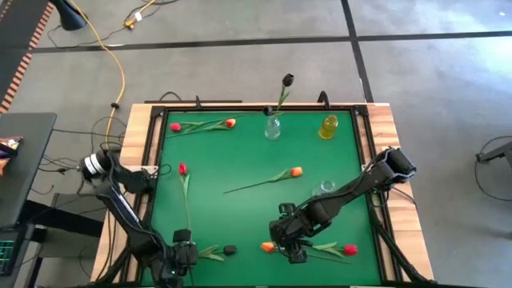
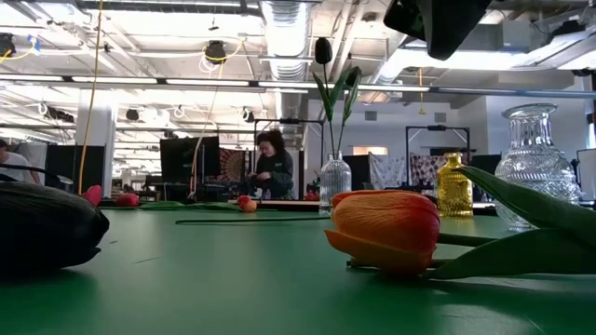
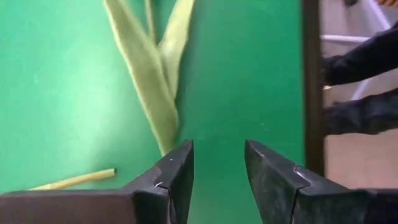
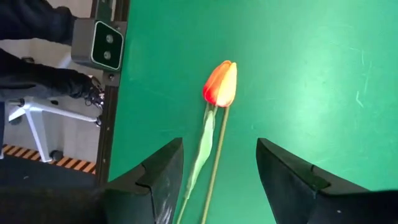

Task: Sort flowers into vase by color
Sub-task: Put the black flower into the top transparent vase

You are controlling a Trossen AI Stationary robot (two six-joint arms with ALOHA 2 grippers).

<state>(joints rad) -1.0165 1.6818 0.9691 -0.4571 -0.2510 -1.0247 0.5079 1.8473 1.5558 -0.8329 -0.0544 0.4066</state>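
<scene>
So the right gripper [image 4: 217, 180] is down at the near edge of the green bench [image 1: 240, 152], fingers spread wide with an orange tulip [image 4: 220, 84] lying flat right between them. Its stem runs back into the gap, so I'd guess it's lining up to pinch the stem rather than crush the head. A red tulip [image 1: 350, 250] lies just beside it.

The left gripper [image 3: 217, 180] is low at the near left corner, fingers open too and holding nothing, pointed at the leaves of a near-black tulip [image 1: 229, 250] lying there.

Only two flowers have made it in so far: two near-black tulips [image 1: 287, 80] standing in the clear glass vase [image 1: 273, 128] at the far edge. The yellow vase [image 1: 328, 127] next to it is empty, and another clear vase [image 1: 325, 189] stands closer in. The rest lie scattered on the bench, like another orange tulip [image 1: 296, 171] mid-bench, so most of the sorting's still ahead, I'd say.
</scene>
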